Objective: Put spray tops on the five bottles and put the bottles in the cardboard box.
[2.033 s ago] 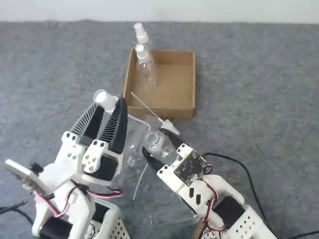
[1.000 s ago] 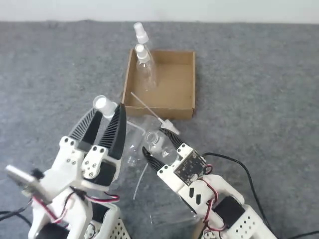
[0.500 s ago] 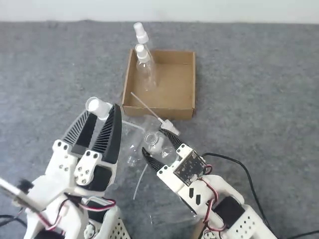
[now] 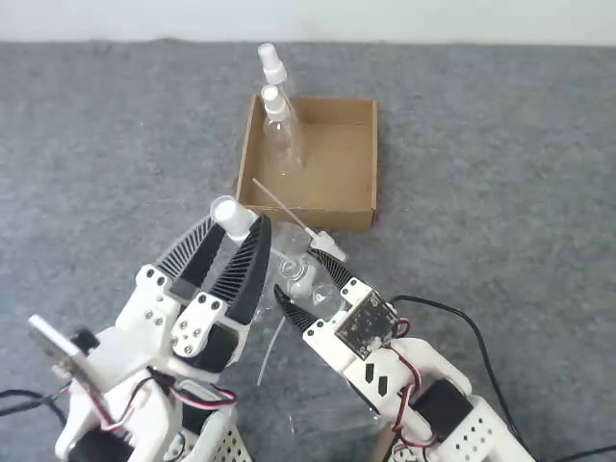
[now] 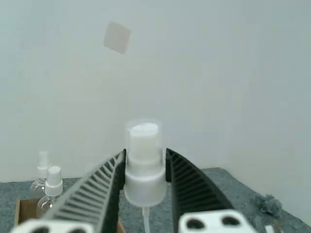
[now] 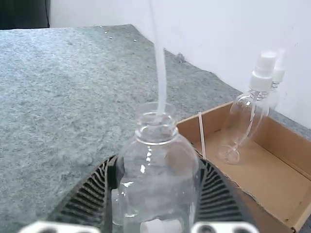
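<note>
Clearly the left gripper [image 4: 231,229] has its jaws pinched on a white spray top [image 4: 228,212], held head-up just left of the right gripper [image 4: 299,273]. That one's jaws are clamped round an open clear bottle [image 4: 292,270], upright just on the near side of the cardboard box [image 4: 356,208]. From the right wrist, the top's thin tube [image 6: 159,68] drops into the bottle's mouth; from above that is hard to make out. Two capped bottles [image 4: 280,125] sit at the box's far left corner.
</note>
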You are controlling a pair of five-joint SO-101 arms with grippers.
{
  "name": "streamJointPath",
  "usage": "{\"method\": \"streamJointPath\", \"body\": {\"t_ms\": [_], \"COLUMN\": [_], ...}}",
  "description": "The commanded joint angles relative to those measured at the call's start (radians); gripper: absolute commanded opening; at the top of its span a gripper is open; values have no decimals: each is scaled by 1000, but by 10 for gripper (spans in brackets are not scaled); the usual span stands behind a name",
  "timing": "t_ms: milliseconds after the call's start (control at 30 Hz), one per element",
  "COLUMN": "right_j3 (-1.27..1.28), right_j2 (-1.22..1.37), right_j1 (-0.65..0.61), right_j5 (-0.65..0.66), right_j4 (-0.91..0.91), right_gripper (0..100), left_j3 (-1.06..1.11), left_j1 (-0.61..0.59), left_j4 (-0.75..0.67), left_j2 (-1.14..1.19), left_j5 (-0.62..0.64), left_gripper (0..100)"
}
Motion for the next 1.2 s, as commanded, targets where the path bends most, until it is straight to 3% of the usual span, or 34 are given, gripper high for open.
{"method": "streamJointPath", "body": {"t_ms": [0,200,900,1167], "right_j3": [25,25,20,23], "right_j2": [-7,-15,-16,-16], "right_j1": [-4,-1,-1,-1], "right_j5": [17,18,25,18], "right_j4": [1,1,-12,-94], "right_gripper": [69,69,69,70], "left_j3": [-8,-7,134,236], "left_j1": [6,-107,-107,32], "left_j4": [-26,6,37,-20], "left_j2": [-20,-20,-20,-18], "left_j5": [-11,-8,-9,-81], "left_gripper": [11,11,12,12]}}
